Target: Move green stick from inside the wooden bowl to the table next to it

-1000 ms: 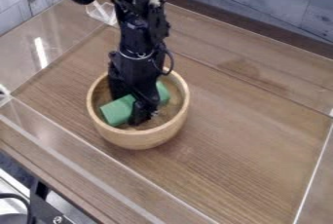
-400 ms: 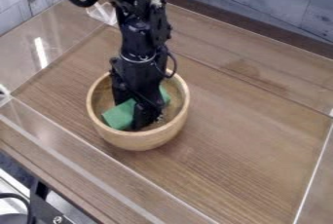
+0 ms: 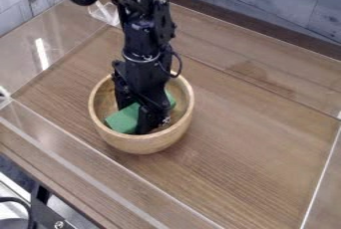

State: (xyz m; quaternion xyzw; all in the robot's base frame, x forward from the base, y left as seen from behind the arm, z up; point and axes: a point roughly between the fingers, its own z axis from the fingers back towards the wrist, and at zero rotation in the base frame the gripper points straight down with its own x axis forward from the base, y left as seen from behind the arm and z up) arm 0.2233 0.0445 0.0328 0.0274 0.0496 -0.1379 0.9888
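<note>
Claw: the black claw (image 3: 142, 112) points down into the bowl, its tips among the green stick's visible parts; it appears closed around the stick, with dark fingers in front of the green
Arm: black, with loose dark cables, reaching in from the far side and hanging over the bowl; one cable loops out to the left of it, and a thin one curves down on its right
Green stick: the green stick (image 3: 123, 120) is inside the bowl, lying aslant, one end toward the near left and the other toward the far right; its middle is hidden by the claw
Bowl: the round, light-tan wooden bowl (image 3: 139, 144) has a thick rim and stands upright on the left part of the surface, toward the near side
Surface: the brown wood-grain surface (image 3: 253, 123) spreads well out to the right of the bowl, and also runs past it on the far side and the left
Clear edging: a transparent strip (image 3: 60, 145) runs along the near left edge of the surface
Far side: grey-blue wooden boards (image 3: 273, 9) stand beyond the far edge, on the right
Near left corner: dark cables (image 3: 16, 208) lie off the surface, well apart from the bowl
</note>
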